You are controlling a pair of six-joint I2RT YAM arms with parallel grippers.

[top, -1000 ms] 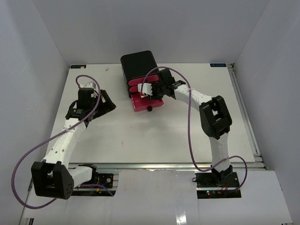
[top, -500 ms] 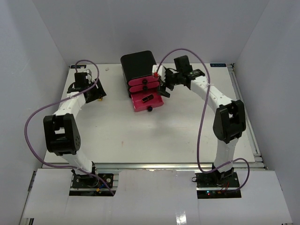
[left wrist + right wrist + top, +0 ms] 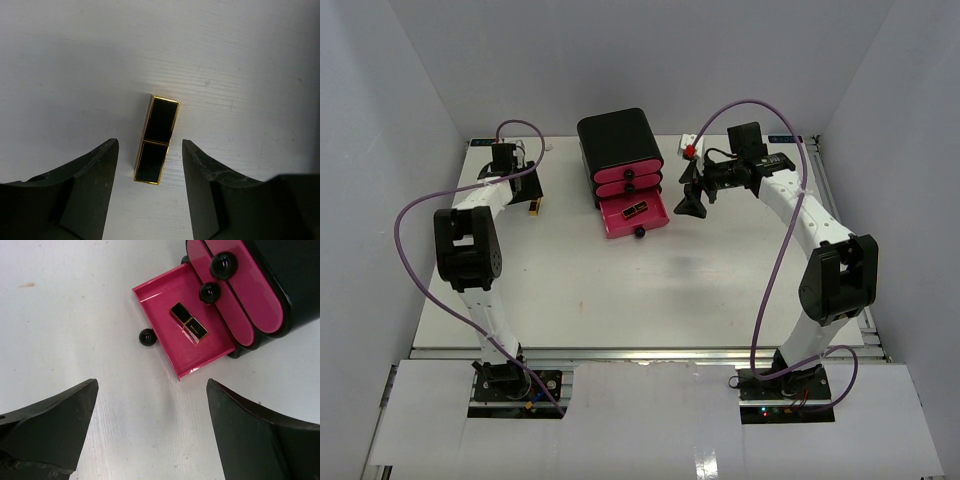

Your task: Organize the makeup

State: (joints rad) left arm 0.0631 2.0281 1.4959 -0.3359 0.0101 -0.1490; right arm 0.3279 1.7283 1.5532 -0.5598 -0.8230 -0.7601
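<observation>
In the top view, the left gripper (image 3: 523,192) hung over the upper left of the table (image 3: 620,300), near the back edge. A lipstick (image 3: 534,209) lay flat on the table just beside it. In the left wrist view, the same lipstick (image 3: 157,140) was black with gold edges and sat near the middle of the frame, tilted a little off vertical. Its lower end reached in between the two dark fingers (image 3: 95,190). The fingers stood apart with a gap on each side of the case, and neither touched it.

At upper centre stood the black box (image 3: 617,140), with three pink drawers stacked on its front. The top two were shut. The bottom drawer (image 3: 620,228) was pulled out toward the bottom of the frame, its black knob at the front. A second lipstick (image 3: 635,210) lay inside it. In the right wrist view, that lipstick (image 3: 189,329) lay diagonally on the drawer floor (image 3: 165,300), clear of the walls.

The right gripper (image 3: 688,203) hung just right of the open drawer, above the table. In its wrist view the fingers (image 3: 55,430) were spread wide with nothing between them, only bare table below.
</observation>
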